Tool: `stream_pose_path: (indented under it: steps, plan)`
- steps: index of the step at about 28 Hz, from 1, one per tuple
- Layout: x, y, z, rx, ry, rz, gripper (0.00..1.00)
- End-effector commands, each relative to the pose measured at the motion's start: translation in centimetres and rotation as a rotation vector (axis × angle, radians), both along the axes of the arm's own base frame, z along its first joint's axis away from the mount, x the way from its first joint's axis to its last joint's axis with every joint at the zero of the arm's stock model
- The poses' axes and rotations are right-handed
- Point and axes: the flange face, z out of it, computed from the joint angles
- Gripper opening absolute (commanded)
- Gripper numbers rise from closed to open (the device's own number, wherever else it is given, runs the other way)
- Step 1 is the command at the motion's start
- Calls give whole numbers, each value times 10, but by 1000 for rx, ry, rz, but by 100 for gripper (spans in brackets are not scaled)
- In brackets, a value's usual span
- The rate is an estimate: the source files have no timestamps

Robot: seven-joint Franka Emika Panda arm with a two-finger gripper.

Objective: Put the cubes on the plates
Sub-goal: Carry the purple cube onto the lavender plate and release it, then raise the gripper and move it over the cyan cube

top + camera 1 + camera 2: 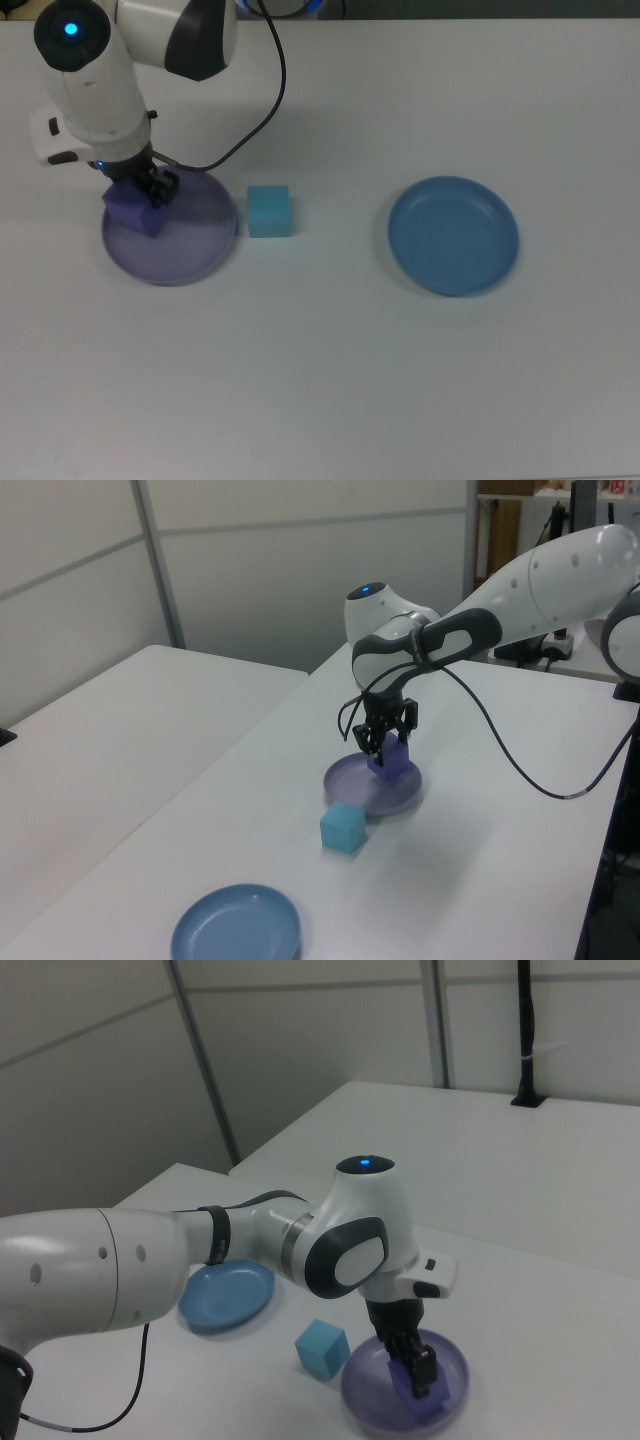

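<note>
I have the small matte purple cube (131, 208) pinched between my gripper (143, 200) fingers, low over the round shallow lavender plate (190, 255), toward its rim on the top view's left. If I let go while the cube is off-centre, it may catch the rim and tip out. Just beside the plate, toward the blue plate, sits the small matte cyan cube (269, 211); a careless sweep could knock it. The round blue plate (455, 237) lies well beyond, bare.

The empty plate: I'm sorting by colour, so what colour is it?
Medium blue, clearest in the top view.
</note>
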Motion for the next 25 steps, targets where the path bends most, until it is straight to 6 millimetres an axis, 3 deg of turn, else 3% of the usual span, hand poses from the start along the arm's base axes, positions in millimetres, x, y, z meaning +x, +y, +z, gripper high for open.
stream_pose_path:
  steps: [1, 2, 3, 15, 25]
  plan:
    - [5, 11, 8, 19, -8, 4, 16]
    - [5, 11, 7, 19, -6, 4, 85]
    - [6, 12, 7, 19, -6, 9, 100]
    - [4, 28, 23, 12, -3, 42, 100]
    - [-5, 105, 75, 11, -3, 170, 100]
